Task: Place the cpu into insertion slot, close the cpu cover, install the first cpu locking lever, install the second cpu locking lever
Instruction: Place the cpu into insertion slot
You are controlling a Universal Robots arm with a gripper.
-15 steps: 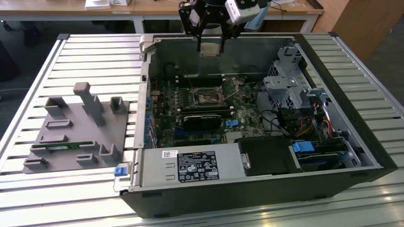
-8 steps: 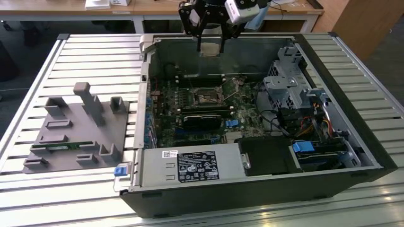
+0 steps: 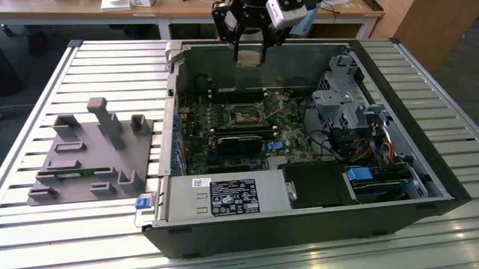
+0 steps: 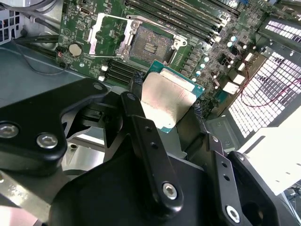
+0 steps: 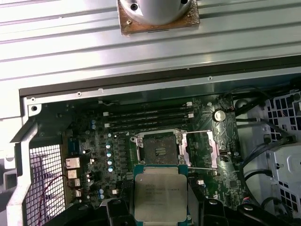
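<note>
Fingers (image 4: pixel 141 127) clamped on cpu (image 4: pixel 164 101) | held above insertion slot (image 4: pixel 150 45) | cpu cover (image 4: pixel 126 44) flipped open

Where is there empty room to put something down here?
The slatted table is bare beyond the grey fixture, in front of it, and past the computer case at the exterior view's right. Inside the case is crowded: motherboard, cables, drive cage, and the gripper holding the cpu.
</note>
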